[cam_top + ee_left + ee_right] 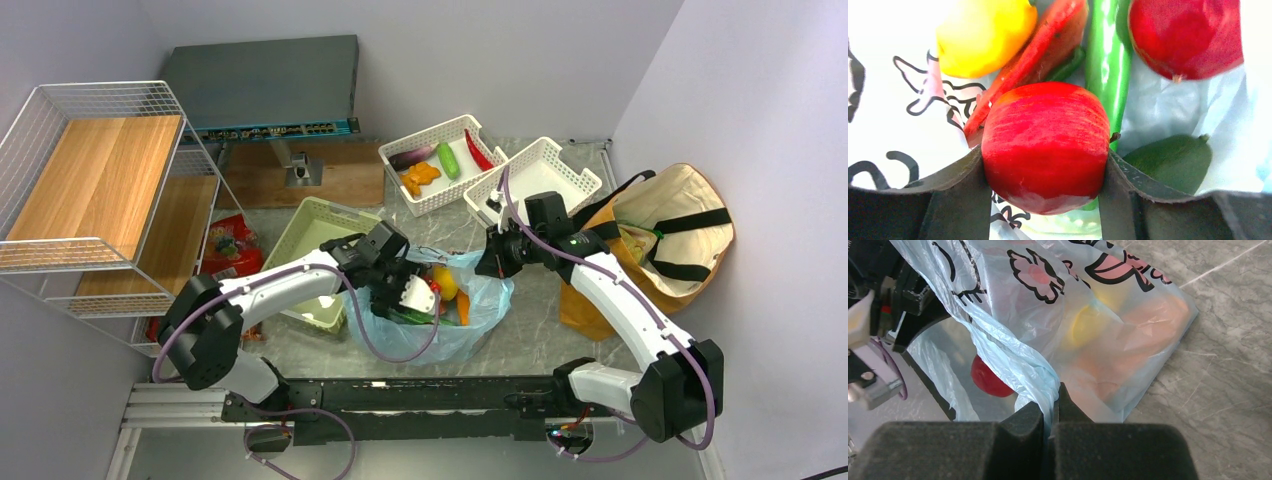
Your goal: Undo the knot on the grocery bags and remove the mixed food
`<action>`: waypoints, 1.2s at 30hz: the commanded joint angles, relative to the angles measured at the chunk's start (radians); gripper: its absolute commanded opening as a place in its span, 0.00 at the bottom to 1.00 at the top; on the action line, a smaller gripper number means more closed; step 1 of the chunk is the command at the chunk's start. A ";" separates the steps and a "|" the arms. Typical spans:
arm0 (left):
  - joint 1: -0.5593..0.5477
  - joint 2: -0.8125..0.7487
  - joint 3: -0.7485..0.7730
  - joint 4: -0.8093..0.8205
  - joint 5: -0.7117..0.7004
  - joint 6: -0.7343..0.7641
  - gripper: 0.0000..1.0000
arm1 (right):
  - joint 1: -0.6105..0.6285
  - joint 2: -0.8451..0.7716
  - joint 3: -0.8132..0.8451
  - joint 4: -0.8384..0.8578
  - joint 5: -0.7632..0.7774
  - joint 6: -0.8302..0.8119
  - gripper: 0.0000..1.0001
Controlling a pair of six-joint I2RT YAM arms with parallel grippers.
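Left gripper (1044, 170) closed against a red apple (1045, 135) inside the light-blue bag (478, 322); right gripper (1050, 415) clamped on a fold of that bag's plastic

The bag is laid open on the marble table (560, 335), hemmed in by a green crate (305, 240) just beside it on the left and by the canvas tote (700, 185) near it on the right; bare table is left in front of it and behind it, toward a white basket (570, 158). The plastic is thin, crinkled and printed with black-outlined flowers. Only in the left wrist view are the contents resolved: the apple is touched on both flanks by the dark fingers, with a yellow mango (983, 35), a cucumber (1105, 65), an avocado (1173, 160) and a second apple (1188, 37) lying around it. Only in the right wrist view is the pinched fold seen between fully closed jaws
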 commanded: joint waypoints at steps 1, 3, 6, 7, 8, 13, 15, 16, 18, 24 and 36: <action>0.002 -0.032 0.091 -0.020 0.149 -0.157 0.40 | -0.002 -0.008 0.034 0.015 -0.016 -0.023 0.00; 0.025 -0.109 0.102 -0.002 0.226 -0.225 0.29 | -0.002 -0.017 0.028 0.019 -0.007 -0.037 0.00; 0.064 -0.244 0.080 0.068 0.299 -0.348 0.17 | -0.002 -0.030 0.021 0.022 -0.004 -0.059 0.00; 0.086 -0.285 0.073 0.095 0.298 -0.407 0.16 | -0.002 -0.035 0.020 0.024 -0.003 -0.060 0.00; 0.118 -0.320 0.067 0.114 0.297 -0.462 0.16 | -0.002 -0.039 0.018 0.025 0.001 -0.064 0.00; 0.393 -0.443 0.033 0.095 0.163 -0.591 0.22 | -0.003 -0.069 0.000 0.024 0.019 -0.081 0.00; 0.515 -0.468 -0.016 0.082 0.100 -0.579 0.23 | -0.001 -0.084 -0.010 0.025 0.017 -0.078 0.00; 0.573 -0.472 -0.040 0.080 0.088 -0.583 0.23 | -0.001 -0.091 -0.018 0.030 0.015 -0.075 0.00; 0.659 -0.450 -0.081 0.070 0.088 -0.586 0.25 | -0.002 -0.101 -0.036 0.044 0.009 -0.068 0.00; 0.711 -0.305 -0.161 0.092 0.021 -0.593 0.40 | -0.002 -0.109 -0.067 0.087 -0.014 -0.057 0.00; 0.462 -0.571 -0.070 0.087 0.321 -0.402 0.99 | 0.021 -0.218 -0.095 0.165 0.037 -0.073 0.00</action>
